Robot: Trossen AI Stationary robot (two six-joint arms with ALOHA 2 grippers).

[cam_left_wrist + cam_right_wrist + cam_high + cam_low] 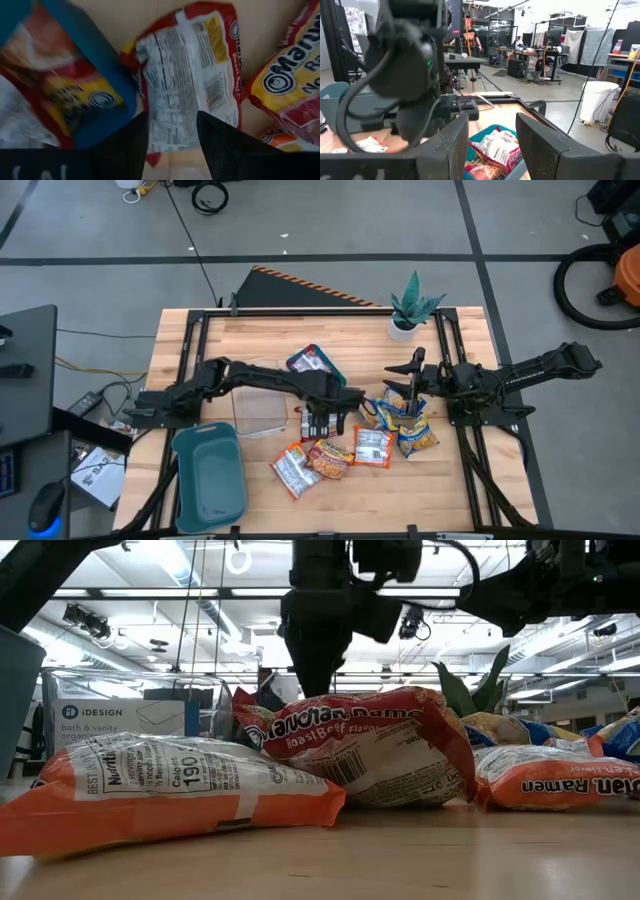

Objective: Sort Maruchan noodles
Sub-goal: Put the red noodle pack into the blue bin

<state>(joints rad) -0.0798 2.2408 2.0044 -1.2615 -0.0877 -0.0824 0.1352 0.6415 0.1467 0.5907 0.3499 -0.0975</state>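
Three packets (330, 457) below left gripper (327, 423).

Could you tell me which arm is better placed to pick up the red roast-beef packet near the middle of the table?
The left. Its pincer hangs open directly above the red packet, which shows between its fingers in the left wrist view. The right pincer, also open, sits over the other pile by the plant.

About eight noodle packets (372, 446) on the table (some overlapping) — two teal trays (208, 471), one potted plant (408, 308)
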